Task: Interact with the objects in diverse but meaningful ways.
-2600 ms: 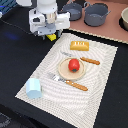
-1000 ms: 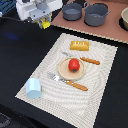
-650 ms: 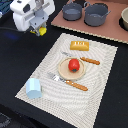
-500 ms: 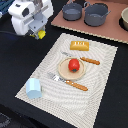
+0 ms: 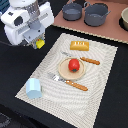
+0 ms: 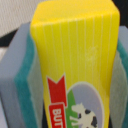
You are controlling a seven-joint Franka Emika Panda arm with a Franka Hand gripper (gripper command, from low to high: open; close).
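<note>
Between the jaws (image 6: 70,100) I have the small yellow box (image 6: 75,65) with red marks, clamped from both sides; the wrist view shows the grey-and-green pads (image 6: 20,80) pressed flat against its long faces, with a red banner and a cow picture on the label. In the exterior view only a yellow corner (image 5: 39,43) peeks out under the gripper body.

Change noted: over the last few seconds the arm has travelled from above the far edge of the placemat toward the exterior view's left, and the box has come with it. It now hangs off the mat (image 5: 107,75), over the dark surface (image 5: 15,65), clear of contact as far as I can tell. I read this as a carry phase: pick-up done, placement not yet done.

Other items have not moved: tomato (image 5: 73,64) on the small plate (image 5: 64,74) mid-mat, orange scored slab (image 5: 79,46) just beyond it, pale blue carton (image 5: 33,88) at the near left corner of the mat. Fork (image 5: 67,82) and knife (image 5: 82,59) flank the plate; two grey pots (image 5: 85,12) sit on the far tray.

Arm pose: wrist roughly vertical, hand pointing down, white housing (image 5: 27,22) filling the far left of the scene.
</note>
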